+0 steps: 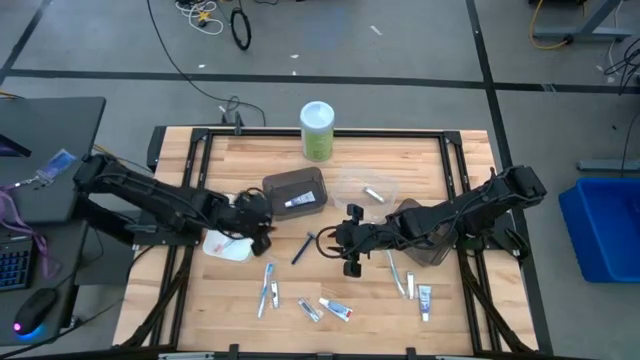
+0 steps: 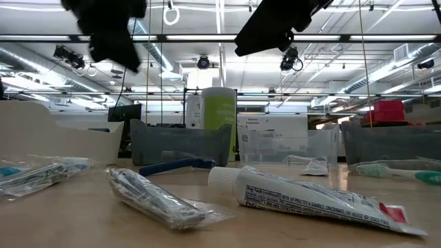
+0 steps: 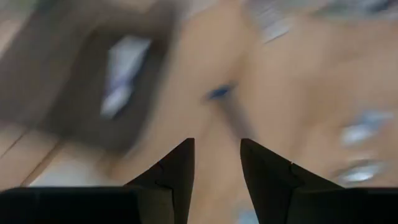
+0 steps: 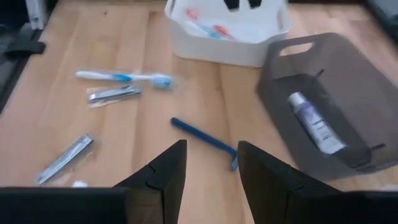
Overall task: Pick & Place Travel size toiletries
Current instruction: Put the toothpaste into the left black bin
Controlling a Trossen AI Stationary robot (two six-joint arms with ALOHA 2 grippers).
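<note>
The right gripper hangs with fingers apart and empty over a slim blue razor lying flat on the wooden table. Just beside it, a white tube with a purple-marked label lies inside the dark tray. The left gripper, also apart and empty, hovers near that tray and the white tray holding red-and-blue-marked toiletries.

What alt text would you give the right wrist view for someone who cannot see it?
The right claw, open and empty, hovers over a blue razor on the wooden table. A dark tray beside it holds a tube; a white tray with toiletries, a toothbrush and silvery packets lie beyond.
</note>
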